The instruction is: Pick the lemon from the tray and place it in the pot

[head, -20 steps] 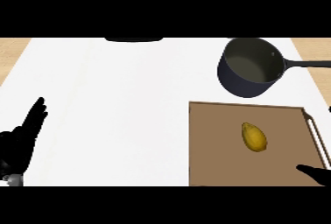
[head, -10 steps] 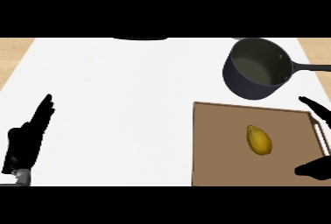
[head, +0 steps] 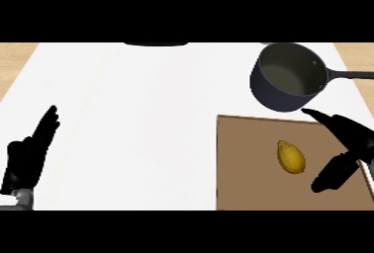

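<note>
Your lemon (head: pixel 291 157) lies on the tray (head: pixel 248 188), just left of your right hand (head: pixel 349 143). Its fingers (head: pixel 329 118) and thumb spread wide, holding nothing. Your left hand (head: pixel 27 158) rests open at the tabletop's left edge.

Both hands are matte black — the left hand (head: pixel 27 158) slim with long tapering fingers (head: pixel 48 121), a scrap of grey forearm (head: pixel 22 198) at its wrist; the right hand (head: pixel 349 148) shows thick, rounded black fingers (head: pixel 330 118).
</note>
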Available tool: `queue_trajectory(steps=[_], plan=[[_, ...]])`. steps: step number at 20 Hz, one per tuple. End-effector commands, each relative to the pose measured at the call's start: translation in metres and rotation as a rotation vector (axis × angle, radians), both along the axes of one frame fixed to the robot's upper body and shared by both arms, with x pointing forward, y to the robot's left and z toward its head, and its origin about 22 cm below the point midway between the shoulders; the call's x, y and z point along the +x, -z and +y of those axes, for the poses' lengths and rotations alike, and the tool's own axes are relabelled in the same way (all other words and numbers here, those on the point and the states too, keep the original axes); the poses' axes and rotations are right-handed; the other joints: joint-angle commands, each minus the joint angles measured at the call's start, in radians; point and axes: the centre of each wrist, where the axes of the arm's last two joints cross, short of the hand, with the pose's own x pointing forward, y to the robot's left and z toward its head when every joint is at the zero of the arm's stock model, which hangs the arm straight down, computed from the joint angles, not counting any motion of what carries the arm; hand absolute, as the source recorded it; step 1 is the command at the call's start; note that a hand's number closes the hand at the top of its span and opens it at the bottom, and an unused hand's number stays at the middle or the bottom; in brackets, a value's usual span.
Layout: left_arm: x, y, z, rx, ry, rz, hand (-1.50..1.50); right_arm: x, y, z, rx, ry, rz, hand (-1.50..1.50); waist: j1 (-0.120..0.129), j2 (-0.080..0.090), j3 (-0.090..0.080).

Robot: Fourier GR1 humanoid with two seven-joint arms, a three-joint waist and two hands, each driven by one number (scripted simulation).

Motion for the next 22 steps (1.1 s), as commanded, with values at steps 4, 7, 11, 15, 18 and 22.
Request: queue_trajectory(steps=[4,7,11,15,18,22], plan=[[0.012,0.005,0.003,-0.006,-0.02,-0.007,0.0,0.023,0.019,0.021,-0.069,-0.035,0.091,-1.5,-0.018,-0.002,0.0],[-0.009,0.008,0.002,-0.018,-0.002,0.011,0.0,0.038,0.021,0.027,-0.099,0.0,0.103,-1.5,-0.013,-0.002,0.001],[0.01,-0.002,-0.004,0.001,-0.016,0.013,0.0,0.029,0.035,0.029,-0.116,-0.028,0.143,-1.5,-0.019,-0.003,0.001],[-0.001,-0.011,0.005,-0.008,0.0,0.008,0.0,0.032,0.053,0.041,-0.121,-0.027,0.179,-1.5,-0.015,-0.003,0.001],[0.003,0.002,-0.003,-0.013,-0.016,-0.011,0.0,0.034,0.067,0.034,-0.122,-0.015,0.187,-1.5,-0.017,-0.003,0.001],[-0.01,0.002,-0.019,-0.012,-0.003,-0.005,0.0,0.046,0.063,0.052,-0.154,-0.009,0.19,-1.5,-0.016,-0.003,0.001]])
